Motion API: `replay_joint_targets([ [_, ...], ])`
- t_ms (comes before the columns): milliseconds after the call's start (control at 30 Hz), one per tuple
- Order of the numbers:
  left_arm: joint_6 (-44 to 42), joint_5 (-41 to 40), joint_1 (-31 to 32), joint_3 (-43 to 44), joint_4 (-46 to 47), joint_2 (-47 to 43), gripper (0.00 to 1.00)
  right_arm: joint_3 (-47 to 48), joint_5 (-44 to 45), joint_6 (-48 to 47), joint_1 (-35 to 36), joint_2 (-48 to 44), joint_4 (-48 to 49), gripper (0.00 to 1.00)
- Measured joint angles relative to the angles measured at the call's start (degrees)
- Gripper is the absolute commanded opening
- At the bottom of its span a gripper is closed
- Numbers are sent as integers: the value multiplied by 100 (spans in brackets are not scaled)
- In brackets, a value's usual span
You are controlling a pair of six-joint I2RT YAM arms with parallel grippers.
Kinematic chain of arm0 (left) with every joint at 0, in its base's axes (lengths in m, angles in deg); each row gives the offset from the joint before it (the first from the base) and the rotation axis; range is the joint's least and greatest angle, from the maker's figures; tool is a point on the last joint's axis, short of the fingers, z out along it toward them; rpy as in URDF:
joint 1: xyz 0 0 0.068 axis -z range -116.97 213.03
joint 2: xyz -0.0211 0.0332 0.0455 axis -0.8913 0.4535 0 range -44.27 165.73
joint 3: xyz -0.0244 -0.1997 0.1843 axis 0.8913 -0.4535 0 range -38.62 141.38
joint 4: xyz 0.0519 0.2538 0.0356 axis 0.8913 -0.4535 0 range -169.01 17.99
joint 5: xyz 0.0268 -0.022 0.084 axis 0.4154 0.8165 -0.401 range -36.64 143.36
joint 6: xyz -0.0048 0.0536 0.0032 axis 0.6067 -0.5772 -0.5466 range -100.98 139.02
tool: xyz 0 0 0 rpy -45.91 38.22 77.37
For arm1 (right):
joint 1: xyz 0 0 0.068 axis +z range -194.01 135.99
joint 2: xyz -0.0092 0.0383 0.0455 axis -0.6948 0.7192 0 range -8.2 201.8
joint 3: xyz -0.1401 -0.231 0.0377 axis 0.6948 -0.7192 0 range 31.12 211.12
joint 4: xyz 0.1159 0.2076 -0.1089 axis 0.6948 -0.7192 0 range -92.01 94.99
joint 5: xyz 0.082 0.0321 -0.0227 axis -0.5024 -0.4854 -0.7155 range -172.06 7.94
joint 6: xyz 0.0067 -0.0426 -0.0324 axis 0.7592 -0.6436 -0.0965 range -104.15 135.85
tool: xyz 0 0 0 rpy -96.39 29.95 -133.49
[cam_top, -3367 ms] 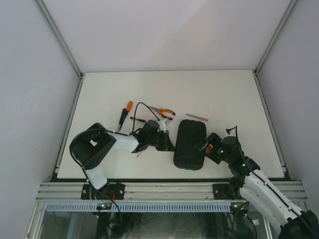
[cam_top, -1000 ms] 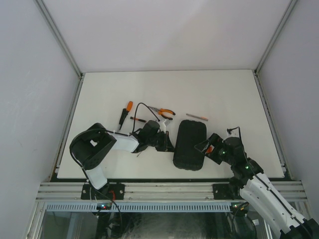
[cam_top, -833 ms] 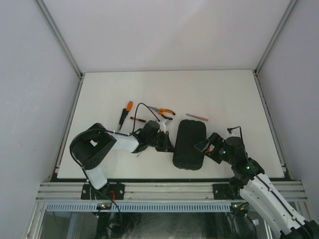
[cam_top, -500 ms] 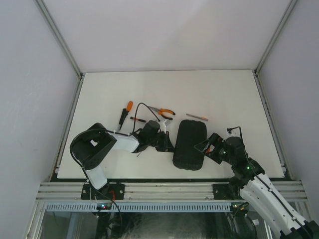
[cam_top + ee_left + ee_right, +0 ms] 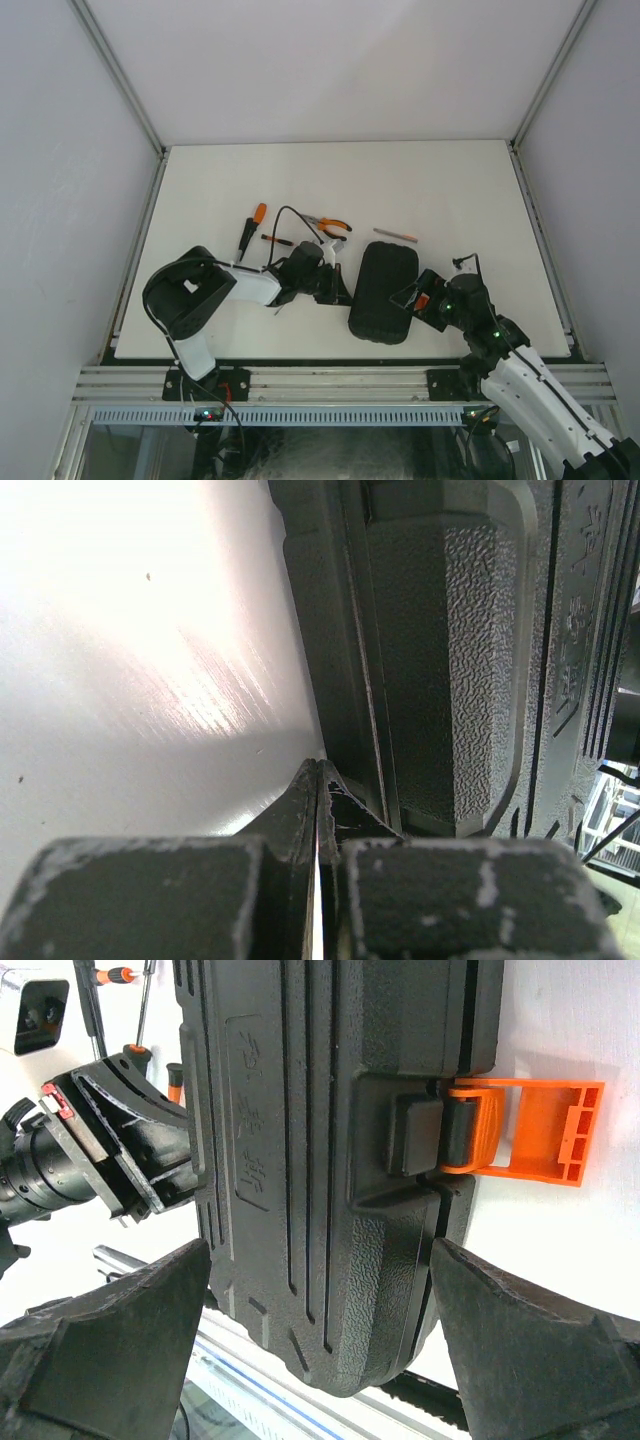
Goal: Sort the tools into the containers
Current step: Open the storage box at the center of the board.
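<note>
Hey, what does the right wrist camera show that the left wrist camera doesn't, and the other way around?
Only the right wrist view: the orange latch swung open off the black tool case, screwdriver handles beyond it, and the right gripper open wide, facing the latch side. Only the left wrist view: the left gripper's tips, shut together at the case's bottom edge. Both: the case, halves together, and the white table.

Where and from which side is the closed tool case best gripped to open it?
Probably at the raised block by the orange latch, from the right side of the tool case: the latch is flipped open and the seam shows there.
</note>
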Motion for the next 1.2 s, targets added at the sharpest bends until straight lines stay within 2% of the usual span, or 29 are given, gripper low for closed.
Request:
replay_joint_targets([
  [500,0,-4,-2,0,0,0,0,2,129,170,114,-570,76,88],
  [767,2,0,42,0,2,0,0,-149,-72,761,247,-962,1051,80],
  [1033,2,0,48,0,2,0,0,-310,-118,988,400,-695,1425,73],
  [1200,2,2,59,0,2,0,0,-310,-31,966,522,-350,1421,59],
])
